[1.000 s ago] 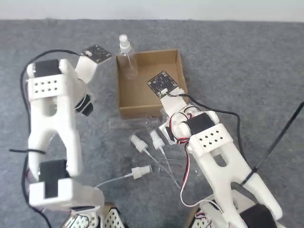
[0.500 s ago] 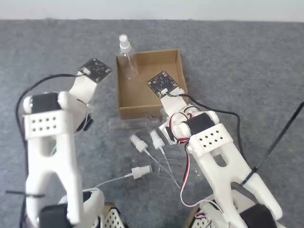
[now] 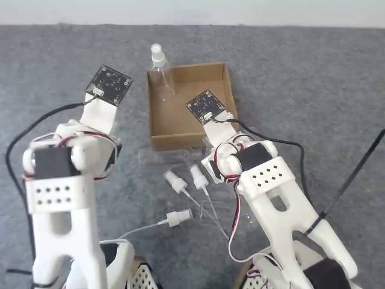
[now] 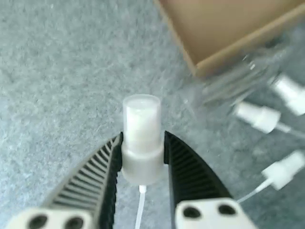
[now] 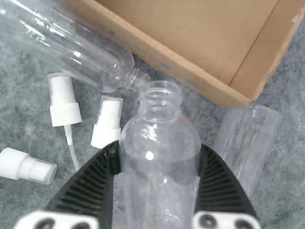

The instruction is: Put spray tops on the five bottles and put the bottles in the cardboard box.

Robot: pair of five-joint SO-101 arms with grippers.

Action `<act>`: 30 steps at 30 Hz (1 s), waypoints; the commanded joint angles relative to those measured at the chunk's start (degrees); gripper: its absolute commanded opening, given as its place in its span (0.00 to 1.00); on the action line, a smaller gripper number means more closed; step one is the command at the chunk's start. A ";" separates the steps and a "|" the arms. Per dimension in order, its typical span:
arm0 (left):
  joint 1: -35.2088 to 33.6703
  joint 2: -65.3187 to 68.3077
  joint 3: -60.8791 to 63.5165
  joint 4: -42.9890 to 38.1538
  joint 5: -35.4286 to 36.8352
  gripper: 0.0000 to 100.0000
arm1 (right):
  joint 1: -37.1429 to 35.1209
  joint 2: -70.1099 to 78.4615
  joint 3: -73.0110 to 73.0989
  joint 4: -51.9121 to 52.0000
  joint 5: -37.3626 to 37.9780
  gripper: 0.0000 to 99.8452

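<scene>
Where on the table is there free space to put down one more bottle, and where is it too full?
Free: the grey carpet right of the cardboard box, and much of the box floor, beside the capped bottle. Crowded: in front of the box, with loose spray tops and lying bottles.

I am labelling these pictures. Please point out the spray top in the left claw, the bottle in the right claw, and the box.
Spray top (image 4: 141, 152), left wrist view, on its ribbed collar.
Bottle (image 5: 159, 157), right wrist view, on its clear body.
Box (image 3: 180, 115), high view, on its bare floor.
</scene>
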 commanded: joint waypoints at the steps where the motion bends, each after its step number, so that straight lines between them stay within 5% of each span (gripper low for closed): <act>1: 2.64 -4.40 -0.57 -2.20 5.36 0.01 | 0.66 -3.30 -0.44 -1.36 0.09 0.10; 18: 3.43 -22.42 15.69 -19.87 19.96 0.01 | 0.40 -3.82 -0.53 -0.84 0.09 0.10; 30: 3.43 -30.51 21.32 -24.88 27.08 0.01 | -2.42 -15.43 5.19 -1.27 0.09 0.10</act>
